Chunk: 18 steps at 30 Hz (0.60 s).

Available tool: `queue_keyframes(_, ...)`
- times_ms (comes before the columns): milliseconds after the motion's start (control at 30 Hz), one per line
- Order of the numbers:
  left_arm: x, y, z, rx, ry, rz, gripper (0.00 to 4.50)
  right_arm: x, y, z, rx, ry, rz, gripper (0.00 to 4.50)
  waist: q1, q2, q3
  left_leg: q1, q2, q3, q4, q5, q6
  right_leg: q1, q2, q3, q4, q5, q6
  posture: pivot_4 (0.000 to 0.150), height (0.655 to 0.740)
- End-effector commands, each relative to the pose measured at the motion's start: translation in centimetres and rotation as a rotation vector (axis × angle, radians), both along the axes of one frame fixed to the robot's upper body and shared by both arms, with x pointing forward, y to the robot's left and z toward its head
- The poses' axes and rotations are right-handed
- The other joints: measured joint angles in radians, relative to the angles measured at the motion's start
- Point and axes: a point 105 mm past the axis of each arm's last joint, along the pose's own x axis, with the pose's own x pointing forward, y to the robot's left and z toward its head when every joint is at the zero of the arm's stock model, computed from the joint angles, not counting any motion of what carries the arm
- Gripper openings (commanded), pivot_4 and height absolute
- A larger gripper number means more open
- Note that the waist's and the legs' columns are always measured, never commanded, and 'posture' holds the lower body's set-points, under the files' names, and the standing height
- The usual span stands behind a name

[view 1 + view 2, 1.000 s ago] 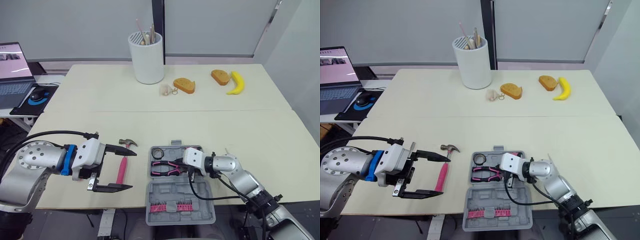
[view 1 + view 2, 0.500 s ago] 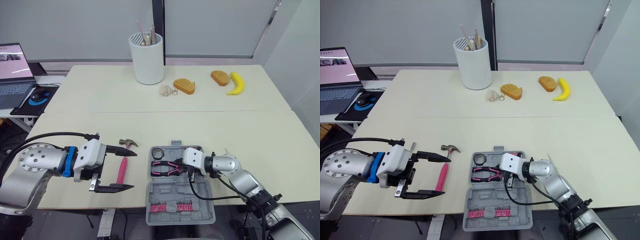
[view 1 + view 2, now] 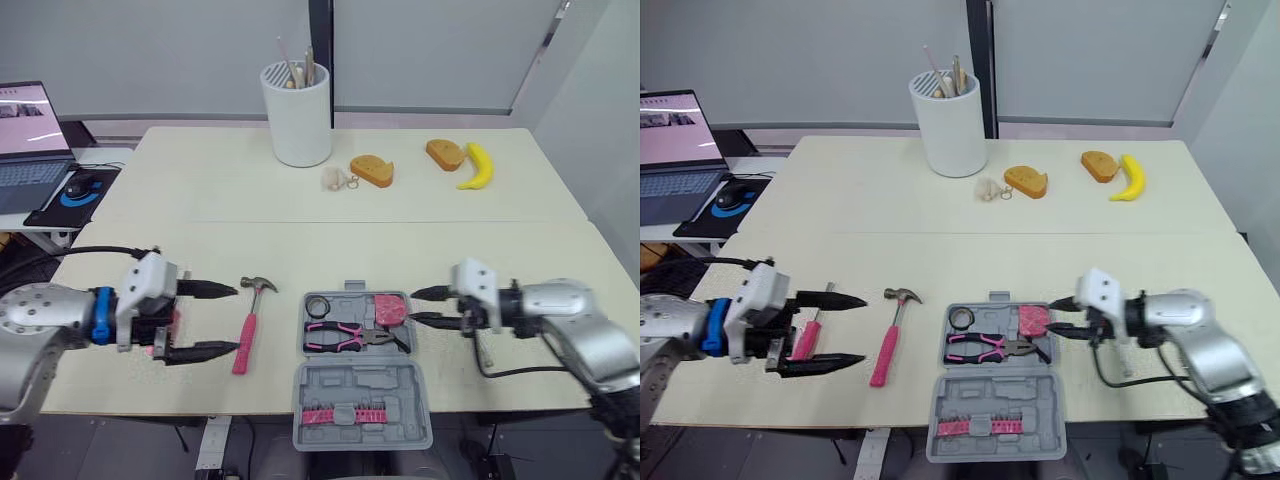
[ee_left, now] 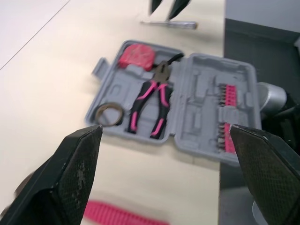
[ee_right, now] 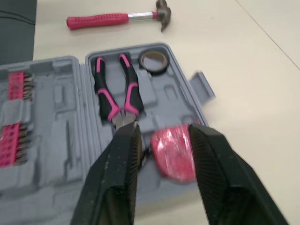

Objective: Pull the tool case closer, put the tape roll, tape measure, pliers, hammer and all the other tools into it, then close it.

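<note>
Right gripper (image 3: 413, 305): fingers a narrow gap apart, nothing between them. Half a second ago it was down inside the tool case (image 3: 360, 385); now it hangs just off the case's right edge. The pink tape measure (image 3: 390, 309) lies in the upper right compartment, beside the pliers (image 3: 345, 337), with the tape roll (image 3: 317, 305) in the upper left corner.

Left gripper (image 3: 232, 319): fingers spread wide, empty. It has drawn back to the left, so the hammer (image 3: 248, 330) that lay between its tips is now just beyond them, on the table left of the case. A pink-handled screwdriver (image 3: 808, 338) lies between the fingers.

Judgement: three tools are stowed; the hammer and screwdriver remain, and the case is still open at the near table edge.
</note>
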Motion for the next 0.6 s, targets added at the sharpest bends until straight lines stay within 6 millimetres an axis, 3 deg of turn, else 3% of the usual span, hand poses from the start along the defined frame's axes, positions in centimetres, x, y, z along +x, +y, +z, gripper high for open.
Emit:
queue_keyframes(33,0.6,3.6,2.0,-0.003,-0.039,0.168,4.5,-0.5,-3.6,3.6,0.007,-0.029,-0.086,2.85,-0.001,0.0,0.0,0.0,0.0,0.001,0.0,0.0,0.0,0.0,0.0,0.0,0.0,0.0,0.0,0.15,0.74)
queue_keyframes(200,-0.1,8.9,2.4,0.072,-0.043,0.341,4.5,-1.2,-9.9,4.9,-0.111,-0.025,-0.265,4.39,-0.002,0.0,0.0,-0.003,0.002,0.003,-0.001,0.0,0.0,-0.001,0.0,0.0,0.0,0.0,0.0,0.15,0.74)
queue_keyframes(367,-1.0,13.6,3.0,0.093,-0.025,0.496,4.5,-2.1,-14.1,5.3,-0.187,-0.001,-0.362,4.45,0.001,0.0,0.0,-0.006,0.002,0.004,0.0,0.0,0.0,-0.003,-0.001,0.0,-0.001,0.0,-0.001,0.15,0.74)
queue_keyframes(500,-1.4,15.4,2.4,0.133,-0.013,0.544,4.5,-2.2,-14.7,4.9,-0.178,0.012,-0.375,4.45,-0.003,0.0,0.0,-0.006,0.002,0.005,0.0,0.0,0.0,-0.004,-0.002,0.001,-0.001,0.0,-0.001,0.15,0.74)
queue_keyframes(600,-1.2,15.6,2.4,0.129,-0.015,0.548,4.5,-2.3,-14.7,4.3,-0.193,0.023,-0.363,4.45,-0.002,0.0,0.0,-0.006,0.003,0.005,0.0,0.0,0.0,-0.005,-0.002,0.001,-0.001,-0.001,-0.001,0.15,0.74)
